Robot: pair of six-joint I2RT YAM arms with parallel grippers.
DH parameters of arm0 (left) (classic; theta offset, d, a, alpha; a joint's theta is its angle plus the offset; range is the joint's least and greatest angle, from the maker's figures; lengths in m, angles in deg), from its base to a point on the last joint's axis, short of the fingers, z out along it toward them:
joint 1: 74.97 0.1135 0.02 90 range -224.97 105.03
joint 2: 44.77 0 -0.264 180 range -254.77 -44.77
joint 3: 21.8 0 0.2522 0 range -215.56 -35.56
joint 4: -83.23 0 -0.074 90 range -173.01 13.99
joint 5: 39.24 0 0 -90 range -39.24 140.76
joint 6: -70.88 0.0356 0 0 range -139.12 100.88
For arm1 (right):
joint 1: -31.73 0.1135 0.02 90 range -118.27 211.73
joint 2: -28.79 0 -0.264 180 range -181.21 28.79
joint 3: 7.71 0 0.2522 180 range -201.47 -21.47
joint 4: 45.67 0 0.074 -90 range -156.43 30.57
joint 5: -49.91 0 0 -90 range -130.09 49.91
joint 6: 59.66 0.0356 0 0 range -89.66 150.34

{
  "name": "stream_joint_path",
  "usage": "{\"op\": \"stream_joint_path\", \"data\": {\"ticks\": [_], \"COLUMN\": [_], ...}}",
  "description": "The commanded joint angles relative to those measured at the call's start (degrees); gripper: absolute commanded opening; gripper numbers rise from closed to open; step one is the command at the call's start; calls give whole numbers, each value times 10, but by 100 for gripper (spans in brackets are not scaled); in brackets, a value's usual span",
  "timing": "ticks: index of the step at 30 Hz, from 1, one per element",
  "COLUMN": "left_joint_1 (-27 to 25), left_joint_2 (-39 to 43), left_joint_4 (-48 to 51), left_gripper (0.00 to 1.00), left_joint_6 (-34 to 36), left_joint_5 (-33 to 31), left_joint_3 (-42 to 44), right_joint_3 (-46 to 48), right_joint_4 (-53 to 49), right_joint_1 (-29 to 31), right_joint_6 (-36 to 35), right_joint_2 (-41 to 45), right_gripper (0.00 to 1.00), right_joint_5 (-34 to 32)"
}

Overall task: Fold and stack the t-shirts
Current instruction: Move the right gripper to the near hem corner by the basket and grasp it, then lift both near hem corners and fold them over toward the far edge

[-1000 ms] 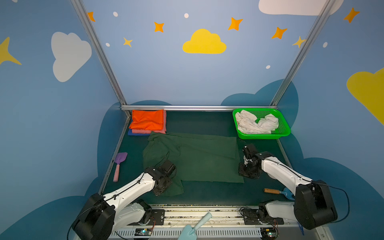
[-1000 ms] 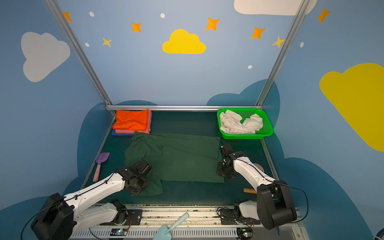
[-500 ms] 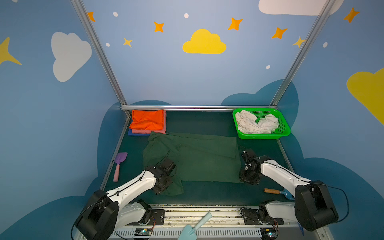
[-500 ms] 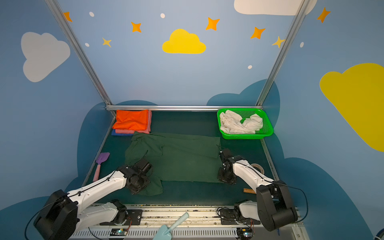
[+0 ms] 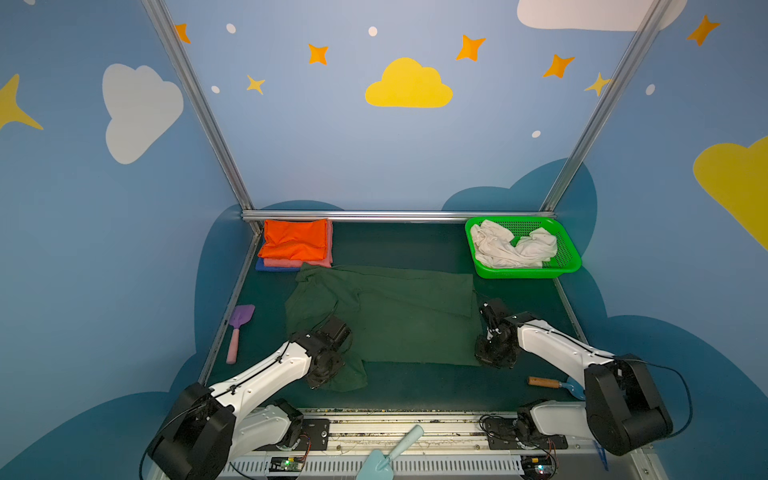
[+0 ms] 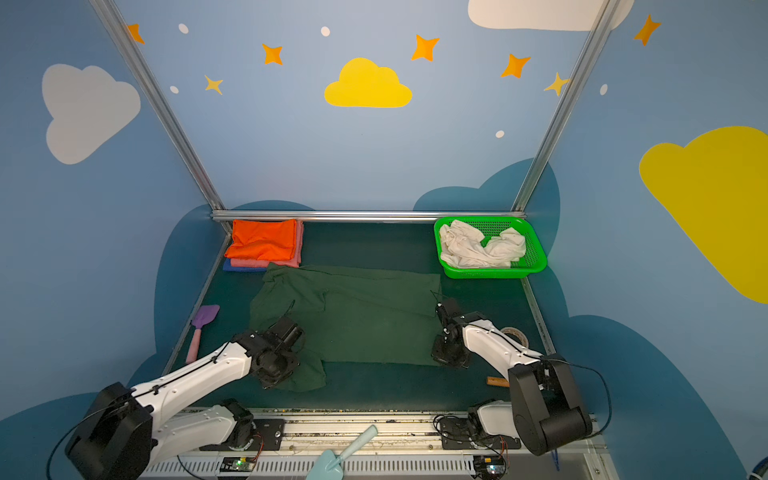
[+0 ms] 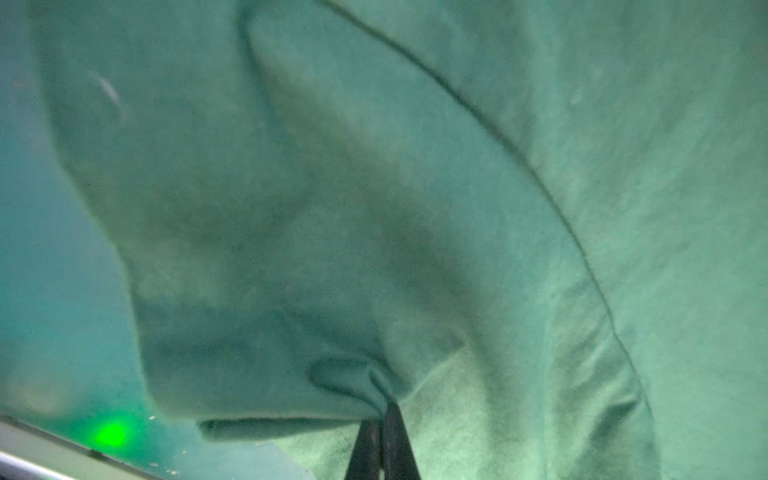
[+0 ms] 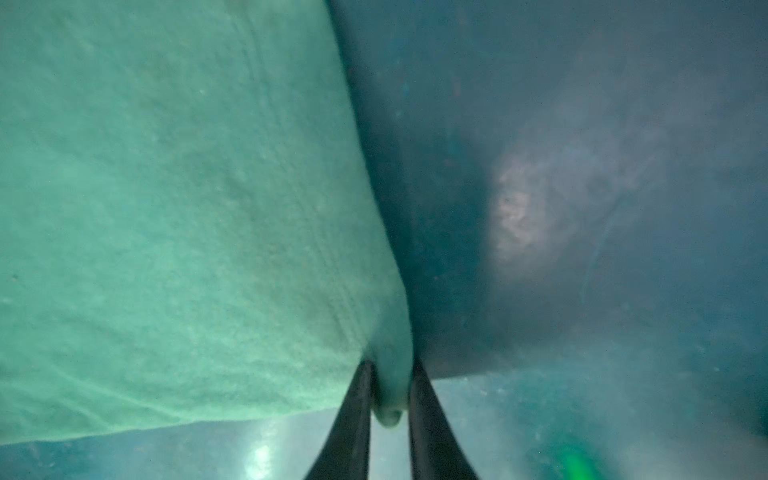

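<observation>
- One table [image 5: 415, 245] carries everything. The dark green t-shirt [image 5: 399, 316] lies spread at its middle, with its long axis running left to right.
- Three folded shirts form the stack [image 5: 295, 243] at the far left corner, orange on pink on blue, nearer the left arm. A white t-shirt [image 5: 513, 245] lies crumpled in the basket [image 5: 569, 257] at the far right.
- Both grips sit on the green shirt's near edge, so the cloth stretches away from them toward the far wall. I judge the fold must go that way.
- Left fingers [image 7: 397, 440] stay pinched shut on bunched cloth at the near left.
- Right fingers [image 8: 353, 415] now clamp the near right hem corner. A second ago they stood wider apart and farther up that side edge.
</observation>
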Motion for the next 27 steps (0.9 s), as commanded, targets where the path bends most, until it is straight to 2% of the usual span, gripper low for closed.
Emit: {"op": "stream_joint_path", "data": {"ticks": [1,5,15,27], "left_joint_1": [3,5,11,65], "left_joint_2": [10,17,68,43], "left_joint_4": [16,26,42,47], "left_gripper": [4,4,4,4], "left_joint_6": [2,4,-4,82], "left_joint_5": [-10,-13,-39,-42], "left_joint_3": [-9,-11,-13,-77], "right_joint_3": [1,-8,-45,-96], "right_joint_4": [-2,-3,-12,-32], "right_joint_1": [3,3,4,-4], "right_joint_6": [5,1,-24,-48], "right_joint_2": [-14,-14,-20,-18], "right_gripper": [11,0,0,0], "right_joint_5": [-11,-10,-1,-2]}}
